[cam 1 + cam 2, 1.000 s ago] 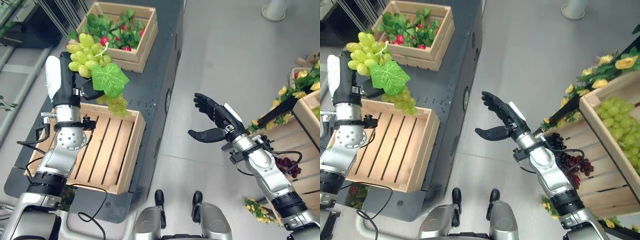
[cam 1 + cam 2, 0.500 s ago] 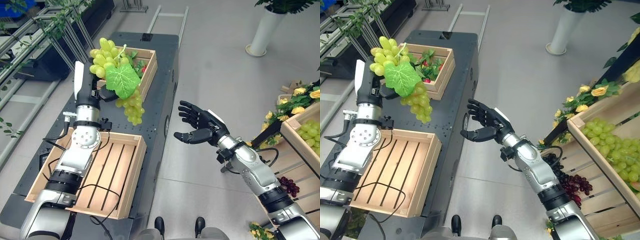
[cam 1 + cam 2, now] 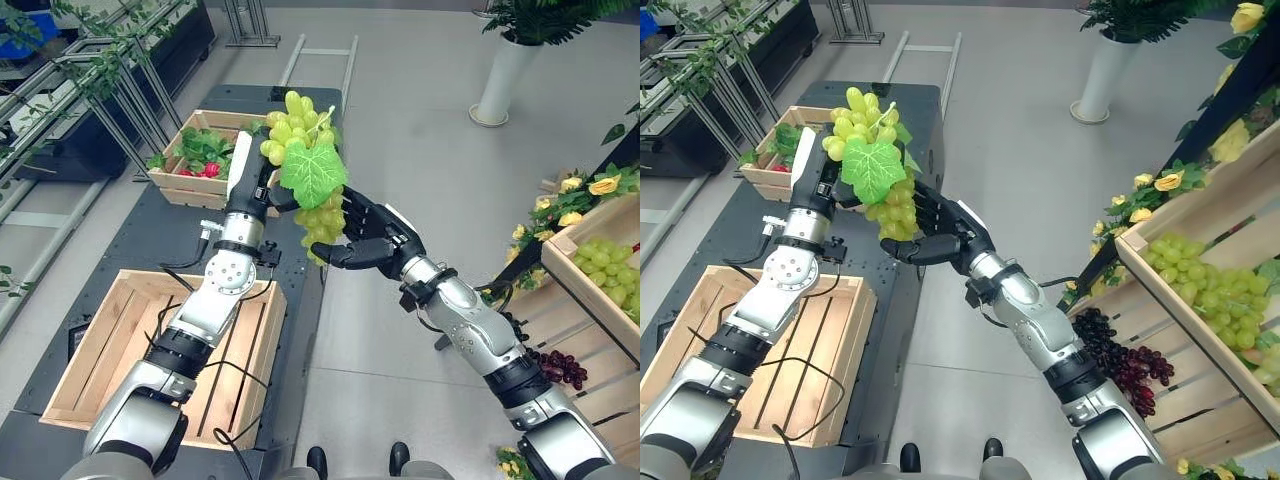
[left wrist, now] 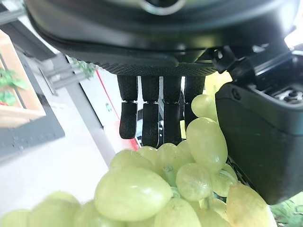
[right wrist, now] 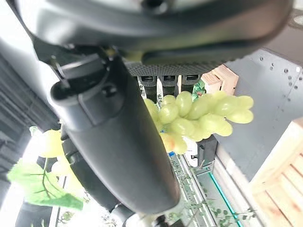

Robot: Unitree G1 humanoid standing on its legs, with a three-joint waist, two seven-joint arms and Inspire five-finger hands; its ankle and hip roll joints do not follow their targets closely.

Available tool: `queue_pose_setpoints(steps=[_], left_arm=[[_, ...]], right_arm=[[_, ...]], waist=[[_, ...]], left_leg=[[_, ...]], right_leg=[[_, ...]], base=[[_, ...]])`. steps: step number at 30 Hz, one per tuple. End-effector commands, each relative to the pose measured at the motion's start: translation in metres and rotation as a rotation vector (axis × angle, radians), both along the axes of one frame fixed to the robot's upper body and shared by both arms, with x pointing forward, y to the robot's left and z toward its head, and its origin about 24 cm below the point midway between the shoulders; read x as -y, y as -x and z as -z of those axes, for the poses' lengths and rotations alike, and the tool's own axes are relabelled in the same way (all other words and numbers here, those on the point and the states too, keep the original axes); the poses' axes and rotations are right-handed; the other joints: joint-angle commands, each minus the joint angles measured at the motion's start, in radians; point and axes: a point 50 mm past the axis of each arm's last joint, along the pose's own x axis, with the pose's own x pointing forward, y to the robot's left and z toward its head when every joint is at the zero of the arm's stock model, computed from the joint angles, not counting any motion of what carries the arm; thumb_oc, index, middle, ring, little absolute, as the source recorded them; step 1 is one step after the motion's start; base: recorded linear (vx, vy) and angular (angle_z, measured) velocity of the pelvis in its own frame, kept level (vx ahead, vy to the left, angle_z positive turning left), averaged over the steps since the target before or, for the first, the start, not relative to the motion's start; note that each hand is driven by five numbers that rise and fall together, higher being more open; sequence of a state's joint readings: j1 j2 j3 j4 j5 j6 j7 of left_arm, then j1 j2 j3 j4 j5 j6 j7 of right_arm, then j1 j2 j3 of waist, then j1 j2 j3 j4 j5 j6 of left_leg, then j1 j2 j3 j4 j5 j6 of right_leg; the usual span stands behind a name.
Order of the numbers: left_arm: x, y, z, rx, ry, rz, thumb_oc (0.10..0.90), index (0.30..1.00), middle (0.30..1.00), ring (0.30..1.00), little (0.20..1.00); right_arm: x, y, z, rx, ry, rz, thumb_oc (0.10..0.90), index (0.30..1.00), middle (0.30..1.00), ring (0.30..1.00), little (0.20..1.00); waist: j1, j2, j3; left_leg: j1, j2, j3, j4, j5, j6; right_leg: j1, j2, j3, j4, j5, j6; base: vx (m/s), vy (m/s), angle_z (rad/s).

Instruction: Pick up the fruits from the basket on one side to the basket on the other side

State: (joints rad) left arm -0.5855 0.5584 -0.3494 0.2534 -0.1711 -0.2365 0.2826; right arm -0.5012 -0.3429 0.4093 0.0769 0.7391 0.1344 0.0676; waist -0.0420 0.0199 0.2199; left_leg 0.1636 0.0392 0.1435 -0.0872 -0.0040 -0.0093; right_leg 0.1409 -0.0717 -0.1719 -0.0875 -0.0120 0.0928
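Grapes [image 3: 303, 150] hang from left hand [image 3: 258, 180] (right hand [image 3: 375, 245] seemingly cupping beneath).

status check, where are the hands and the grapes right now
Left hand shut on green grape bunch, held high past cart edge. Right hand open, cupped at bunch's lower end. Nothing in the way.

Bright even light, blurred wrist close-ups

Grey floor [image 3: 420, 150]; white planter [image 3: 502, 80] far right; metal racking w/ foliage [image 3: 90, 80] far left; dark platform [image 3: 150, 230].
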Motion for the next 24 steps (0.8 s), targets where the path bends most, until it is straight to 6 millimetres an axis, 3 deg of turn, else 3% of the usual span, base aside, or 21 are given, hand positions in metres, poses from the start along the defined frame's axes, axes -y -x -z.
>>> queue_pose_setpoints(steps=[1,19,20,21,22,24], left_arm=[[0.025,-0.01,-0.055,0.226,-0.029,0.116,0.4,0.3,0.3,0.3,0.3],[0.058,-0.002,-0.057,0.175,-0.087,0.359,0.4,0.3,0.3,0.3,0.3],[0.059,-0.002,-0.056,0.172,-0.091,0.366,0.4,0.3,0.3,0.3,0.3],[0.059,-0.002,-0.056,0.171,-0.092,0.367,0.4,0.3,0.3,0.3,0.3],[0.06,-0.001,-0.056,0.168,-0.096,0.373,0.4,0.3,0.3,0.3,0.3],[0.06,-0.001,-0.055,0.164,-0.096,0.374,0.4,0.3,0.3,0.3,0.3]], right_arm=[[-0.029,-0.004,-0.034,0.056,-0.209,-0.062,0.8,0.9,0.9,0.9,0.9],[-0.041,-0.008,-0.045,0.013,-0.333,-0.037,0.8,0.9,0.9,0.9,0.9],[-0.041,-0.008,-0.046,0.016,-0.34,-0.034,0.584,0.575,0.575,0.575,0.575],[-0.041,-0.008,-0.046,0.017,-0.341,-0.033,0.442,0.364,0.364,0.364,0.364],[-0.041,-0.009,-0.046,0.019,-0.35,-0.029,0.4,0.3,0.3,0.3,0.3],[-0.041,-0.009,-0.046,0.02,-0.359,-0.025,0.4,0.3,0.3,0.3,0.3]], waist=[[-0.005,-0.008,-0.189],[0.006,-0.017,-0.2],[0.007,-0.018,-0.2],[0.007,-0.018,-0.2],[0.008,-0.018,-0.2],[0.01,-0.019,-0.201]], left_leg=[[-0.04,-0.035,0.008,0.0,-0.023,0.004],[-0.039,-0.028,-0.006,0.0,-0.027,0.009],[-0.038,-0.028,-0.006,0.0,-0.027,0.009],[-0.038,-0.028,-0.006,0.0,-0.027,0.009],[-0.038,-0.027,-0.007,0.0,-0.026,0.009],[-0.037,-0.027,-0.01,0.0,-0.027,0.01]], right_leg=[[-0.033,-0.006,0.011,0.0,0.033,-0.037],[-0.032,-0.005,0.013,0.0,0.034,-0.037],[-0.031,-0.005,0.013,0.0,0.033,-0.037],[-0.031,-0.005,0.013,0.0,0.033,-0.037],[-0.03,-0.005,0.014,0.0,0.033,-0.038],[-0.029,-0.005,0.014,0.0,0.031,-0.038]], base=[[0.02,-0.02,-0.03],[0.0,-0.001,0.0],[0.0,0.0,0.0],[0.0,0.0,0.0],[0.0,0.0,0.0],[0.02,-0.003,0.0]])
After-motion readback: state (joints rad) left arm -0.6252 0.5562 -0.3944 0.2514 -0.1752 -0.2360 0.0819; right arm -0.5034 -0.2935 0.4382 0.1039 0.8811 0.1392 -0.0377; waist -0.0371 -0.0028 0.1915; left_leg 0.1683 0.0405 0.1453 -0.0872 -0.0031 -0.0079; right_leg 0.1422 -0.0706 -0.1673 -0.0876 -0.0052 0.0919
